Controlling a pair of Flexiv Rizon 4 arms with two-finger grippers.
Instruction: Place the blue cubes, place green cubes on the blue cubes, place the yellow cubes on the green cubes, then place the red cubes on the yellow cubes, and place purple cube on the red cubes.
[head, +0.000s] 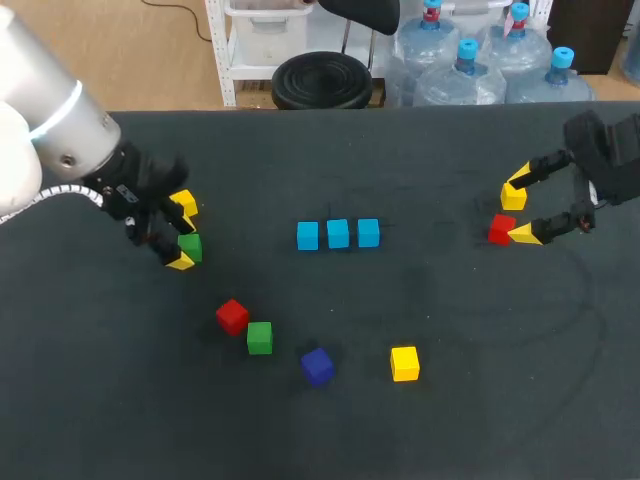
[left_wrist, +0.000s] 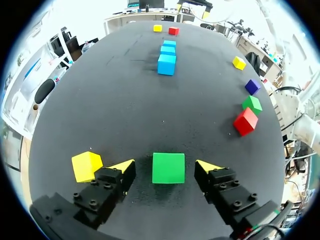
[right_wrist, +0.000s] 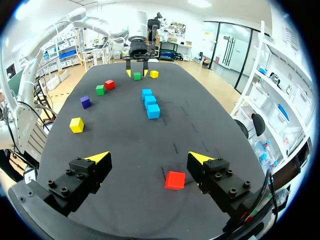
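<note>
Presently, green cube (left_wrist: 168, 168) centred on desk (head: 470, 420) between parted, non-touching fingers of left pincer (head: 182, 232); blue cube row (head: 338, 234) straight ahead; right pincer (head: 518, 211) likewise open, beside red cube (head: 501, 229).

The table (head: 450, 150) is the one piece of furniture in reach, its top a dark, near-black matte covering whose far edge runs as a straight line across the head view. Faint curved scuff marks (head: 590, 300) (pale arcs, like worn rings) show toward its right side, and a few thin dark scratches (head: 400, 228) lie near the middle. The light falls evenly from above, and in the wrist views the top looks greyer.
</note>
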